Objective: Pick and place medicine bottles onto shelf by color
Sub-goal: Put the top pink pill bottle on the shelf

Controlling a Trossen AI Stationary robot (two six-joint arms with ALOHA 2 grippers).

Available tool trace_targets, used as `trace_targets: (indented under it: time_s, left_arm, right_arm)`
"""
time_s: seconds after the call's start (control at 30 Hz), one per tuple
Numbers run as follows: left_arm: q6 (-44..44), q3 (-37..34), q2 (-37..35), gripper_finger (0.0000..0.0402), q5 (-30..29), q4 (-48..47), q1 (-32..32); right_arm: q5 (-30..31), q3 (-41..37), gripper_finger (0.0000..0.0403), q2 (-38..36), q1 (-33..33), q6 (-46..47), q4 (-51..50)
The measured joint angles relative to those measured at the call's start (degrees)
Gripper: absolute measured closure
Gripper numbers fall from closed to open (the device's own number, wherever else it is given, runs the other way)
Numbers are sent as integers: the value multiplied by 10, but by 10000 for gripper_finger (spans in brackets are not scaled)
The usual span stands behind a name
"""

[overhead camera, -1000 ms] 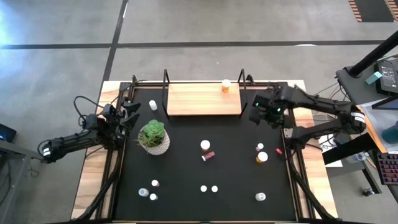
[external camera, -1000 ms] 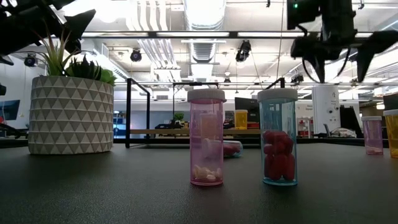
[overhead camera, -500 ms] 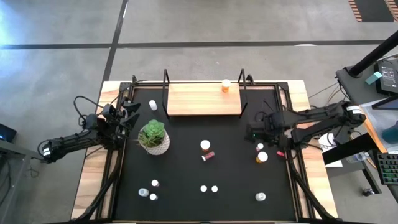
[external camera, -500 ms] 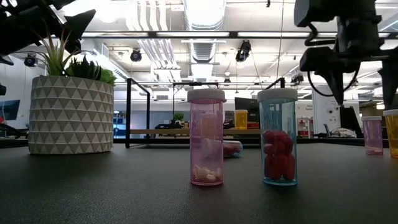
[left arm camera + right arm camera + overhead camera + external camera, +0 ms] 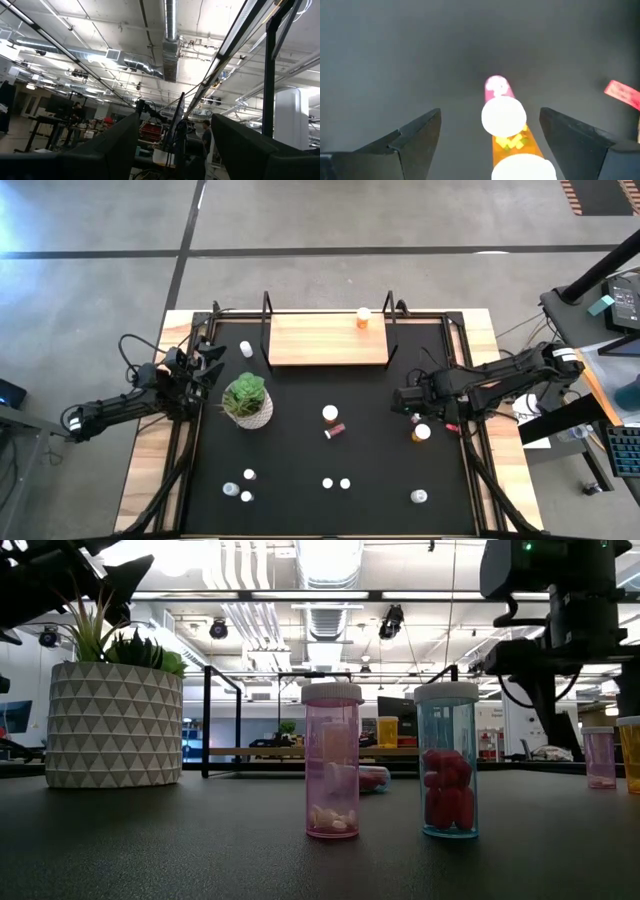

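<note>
No readable text, label, brand, number or sign is showing anywhere in these views; nothing is carrying legible writing.

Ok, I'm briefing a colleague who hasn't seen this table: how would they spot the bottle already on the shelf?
Find the light-wood shelf at the table's far edge. One medicine bottle stands on it, near its right end. It is orange with a white cap, and the only bottle on the board; all the others are on the black tabletop.
</note>
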Motion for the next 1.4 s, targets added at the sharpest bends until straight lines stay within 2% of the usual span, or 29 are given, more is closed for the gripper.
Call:
trace_targets:
  time_s: [0.57,0.67,0.83,0.93,1.4]
  left_arm:
    - [0,0,0,168,0,0,0]
    - [0,0,0,168,0,0,0]
    - [0,0,0,168,0,0,0]
    - [0,0,0,168,0,0,0]
    - [0,0,0,168,0,0,0]
  right_arm:
    - [11,-1,80,26,0,-14,6]
    - [11,-1,111,26,0,-7,10]
    - [11,-1,194,26,0,-14,14]
    - [11,-1,230,26,0,-12,13]
    - [11,-1,299,25,0,-17,26]
